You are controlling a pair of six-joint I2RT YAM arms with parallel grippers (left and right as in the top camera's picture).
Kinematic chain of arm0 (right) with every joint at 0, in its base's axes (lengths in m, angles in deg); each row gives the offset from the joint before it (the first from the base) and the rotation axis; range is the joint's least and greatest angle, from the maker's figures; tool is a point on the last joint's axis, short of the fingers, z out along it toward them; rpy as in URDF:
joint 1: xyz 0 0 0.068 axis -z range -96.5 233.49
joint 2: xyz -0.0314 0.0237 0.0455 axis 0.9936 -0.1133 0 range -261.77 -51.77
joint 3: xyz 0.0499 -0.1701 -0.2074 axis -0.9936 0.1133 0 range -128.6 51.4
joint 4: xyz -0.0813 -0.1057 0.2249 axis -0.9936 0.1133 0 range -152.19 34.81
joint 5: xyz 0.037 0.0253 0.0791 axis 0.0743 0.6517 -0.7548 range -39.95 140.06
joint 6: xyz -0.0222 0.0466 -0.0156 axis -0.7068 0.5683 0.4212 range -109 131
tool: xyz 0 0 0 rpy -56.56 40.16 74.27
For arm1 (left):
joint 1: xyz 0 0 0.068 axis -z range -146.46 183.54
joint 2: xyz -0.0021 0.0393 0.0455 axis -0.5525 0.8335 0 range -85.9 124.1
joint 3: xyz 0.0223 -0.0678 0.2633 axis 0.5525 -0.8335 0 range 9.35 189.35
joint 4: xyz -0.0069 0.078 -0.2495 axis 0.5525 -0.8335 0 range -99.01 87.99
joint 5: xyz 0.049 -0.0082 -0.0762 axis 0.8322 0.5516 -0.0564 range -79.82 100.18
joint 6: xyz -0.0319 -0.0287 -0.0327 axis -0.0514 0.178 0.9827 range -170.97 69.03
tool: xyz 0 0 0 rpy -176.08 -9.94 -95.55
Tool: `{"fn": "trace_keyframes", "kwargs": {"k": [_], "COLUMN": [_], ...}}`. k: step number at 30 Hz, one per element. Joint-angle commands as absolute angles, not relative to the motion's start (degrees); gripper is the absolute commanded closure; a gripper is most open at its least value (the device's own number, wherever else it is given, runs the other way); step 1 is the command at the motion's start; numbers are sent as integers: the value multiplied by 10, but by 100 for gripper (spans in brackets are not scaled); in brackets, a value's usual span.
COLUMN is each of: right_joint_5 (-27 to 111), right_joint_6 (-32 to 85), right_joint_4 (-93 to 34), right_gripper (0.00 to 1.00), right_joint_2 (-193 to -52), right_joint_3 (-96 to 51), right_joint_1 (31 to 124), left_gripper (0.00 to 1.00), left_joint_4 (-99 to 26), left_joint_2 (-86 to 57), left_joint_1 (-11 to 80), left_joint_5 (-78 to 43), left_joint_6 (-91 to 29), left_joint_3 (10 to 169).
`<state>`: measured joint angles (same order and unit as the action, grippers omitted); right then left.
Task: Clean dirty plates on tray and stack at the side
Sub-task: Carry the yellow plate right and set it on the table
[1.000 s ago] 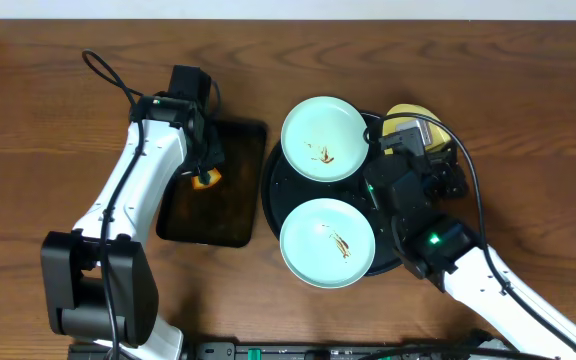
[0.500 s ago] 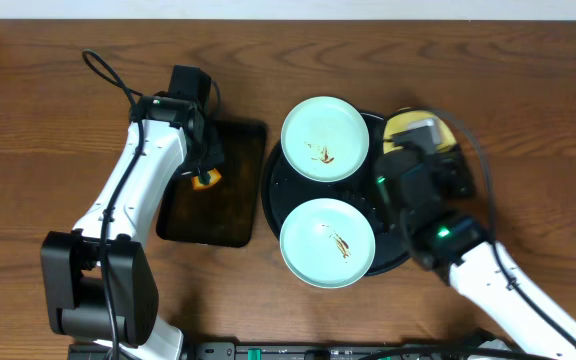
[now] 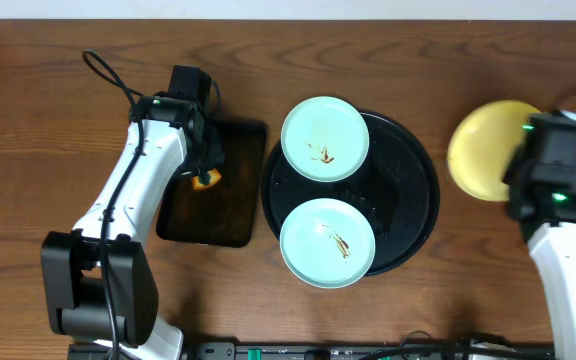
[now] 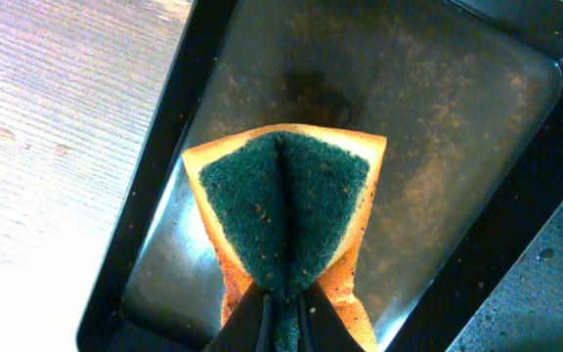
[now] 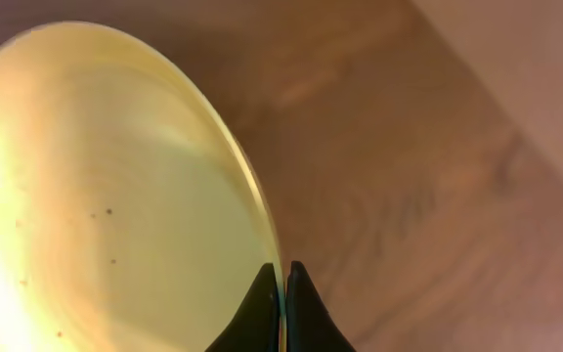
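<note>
Pinching the yellow plate [image 3: 483, 150] by its rim with the right gripper [image 5: 283, 276], clamped thin on the edge. Holding it over bare table [image 3: 528, 60] to the right of the round black tray [image 3: 408, 195], fully off the tray; not telling whether resting or lifted. Showing a few tiny specks on its face. Judging this as the set-aside step, starting the side stack. Next calling for lowering flat, letting go, then reaching for another plate. Squeezing a green-topped sponge [image 4: 281, 205] in the left gripper [image 4: 281, 298], closed on it, low over the rectangular black tray [image 3: 213, 215] at left. Sitting on the round tray: far mint plate [image 3: 325, 138] and near mint plate [image 3: 327, 242], both carrying brown smears, so needing wiping. Seeing nothing blocking the drop spot.
</note>
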<state>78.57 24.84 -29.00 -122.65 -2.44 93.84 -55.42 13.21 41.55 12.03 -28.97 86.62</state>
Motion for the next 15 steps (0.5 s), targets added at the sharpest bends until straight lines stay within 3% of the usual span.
{"fn": "trace_keyframes", "kwargs": {"k": [1,7,15], "right_joint_5": [719,663,639], "right_joint_6": [338,355,358], "right_joint_4": [-283,-285,-331], "right_gripper": [99,99,99], "right_joint_2": [-1234,-1287,-1377], "right_joint_3": [-28,-27,-27], "right_joint_1": [1011,1091,1108], "left_gripper": [92,92,92], "left_joint_4": [-556,-556,-556], "left_joint_2": [130,130,130], "left_joint_1": [413,413,413], "left_joint_5": [122,122,121], "left_joint_6": [-300,-300,-300], "left_joint_3": [867,867,867]}}
